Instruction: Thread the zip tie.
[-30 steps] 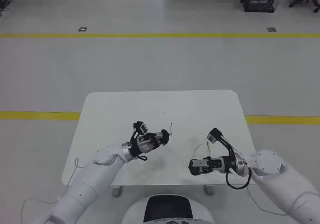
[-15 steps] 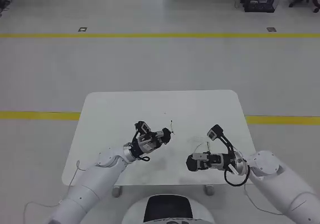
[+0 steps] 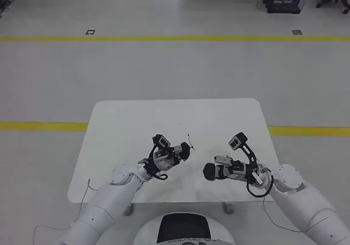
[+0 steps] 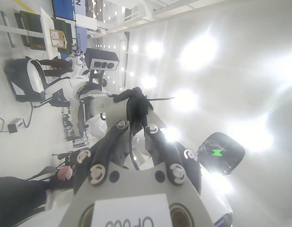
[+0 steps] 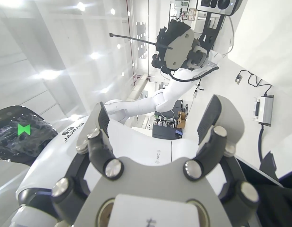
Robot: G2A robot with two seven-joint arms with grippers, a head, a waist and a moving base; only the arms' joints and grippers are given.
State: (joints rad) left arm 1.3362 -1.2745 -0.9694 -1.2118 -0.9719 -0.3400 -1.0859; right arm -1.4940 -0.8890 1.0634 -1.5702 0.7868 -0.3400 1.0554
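1. The floor (image 3: 40,79) is pale grey and smooth. It runs out far beyond both grippers, with two yellow lines (image 3: 175,38) across it.
2. The table (image 3: 132,122) is white and matte with rounded corners, and it lies below both grippers.
3. The right gripper (image 3: 208,171) (image 5: 157,114) is released. Its two grey metal fingers, faced with black ribbed pads (image 5: 103,119), are spread wide. It faces the left gripper from near by, and the two are apart.
4. The left gripper (image 3: 184,151) (image 4: 136,102) (image 5: 163,45) is clenched on the zip tie. Its black fingertips press together, and bright round screw heads show on the dark linkage behind them.
5. The zip tie (image 3: 188,141) (image 4: 160,99) (image 5: 131,39) is a thin, straight, black plastic strip pinched in the left gripper's fingertips.
   - Most of its length juts out past the fingertips into the air above the table and ends in a small square head.
   - A short pointed end pokes out on the other side of the fingers.
   - It sits ahead of the right gripper's open fingers, without touching them.
6. A white sticker with dark print sits at the base of each gripper, toward the wrist (image 4: 130,210) (image 5: 155,213). The print is partly cut off at the edge.
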